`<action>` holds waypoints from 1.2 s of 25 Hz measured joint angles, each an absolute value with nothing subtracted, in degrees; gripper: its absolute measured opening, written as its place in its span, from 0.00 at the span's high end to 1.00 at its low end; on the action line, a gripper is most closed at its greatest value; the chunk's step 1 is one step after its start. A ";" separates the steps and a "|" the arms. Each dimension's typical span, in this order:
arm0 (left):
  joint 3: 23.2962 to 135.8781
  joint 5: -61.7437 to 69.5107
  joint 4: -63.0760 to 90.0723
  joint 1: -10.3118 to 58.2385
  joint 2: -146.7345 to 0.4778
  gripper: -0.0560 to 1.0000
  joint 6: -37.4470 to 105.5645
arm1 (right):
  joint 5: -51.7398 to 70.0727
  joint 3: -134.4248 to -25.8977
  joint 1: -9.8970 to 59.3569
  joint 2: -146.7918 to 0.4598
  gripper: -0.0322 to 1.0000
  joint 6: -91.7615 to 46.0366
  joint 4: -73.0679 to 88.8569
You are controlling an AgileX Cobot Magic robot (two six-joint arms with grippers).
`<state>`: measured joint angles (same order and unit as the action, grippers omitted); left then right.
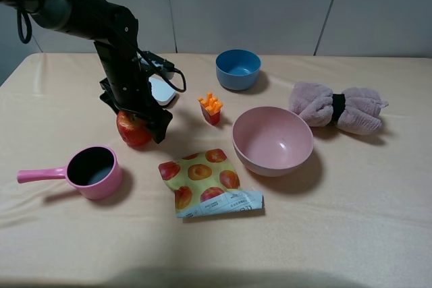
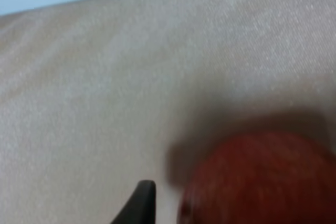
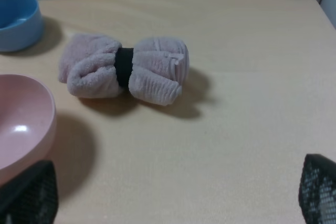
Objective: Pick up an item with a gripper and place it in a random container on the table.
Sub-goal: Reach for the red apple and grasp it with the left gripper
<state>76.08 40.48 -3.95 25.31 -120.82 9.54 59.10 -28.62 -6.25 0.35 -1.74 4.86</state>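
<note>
The red apple (image 1: 133, 131) sits left of the table's (image 1: 351, 220) middle, and its top is hidden by my left gripper (image 1: 137, 121). Dark fingers (image 1: 159, 129) reach down beside it. In the blurred left wrist view the apple (image 2: 262, 182) fills one corner, and one dark fingertip (image 2: 143, 199) shows a small gap away from it. The other finger is hidden. The pink saucepan (image 1: 92, 170) stands empty just front-left of the apple, with its handle pointing left. My right gripper (image 3: 173, 198) is open and empty above the cloth; it is out of the high view.
A snack packet (image 1: 206, 181) lies front centre. A large pink bowl (image 1: 272, 139), toy fries (image 1: 211, 108) and a blue bowl (image 1: 237, 69) are right of the apple. A rolled pink towel (image 1: 337, 107) lies far right. A white object (image 1: 162, 90) sits behind the left arm.
</note>
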 joint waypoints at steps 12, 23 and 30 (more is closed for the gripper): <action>75.88 38.27 -1.90 25.31 -122.90 0.06 9.61 | 59.10 -28.62 -6.25 0.35 0.30 -1.74 4.86; 75.88 38.37 -1.84 25.31 -122.90 0.29 9.61 | 59.10 -28.62 -6.25 0.35 0.30 -1.74 4.91; 75.88 39.00 -1.84 25.31 -122.90 0.29 9.61 | 59.10 -28.62 -6.25 0.35 0.30 -1.74 4.91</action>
<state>75.88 39.00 -1.84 25.31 -122.90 9.61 59.10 -28.62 -6.25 0.35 -1.74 4.91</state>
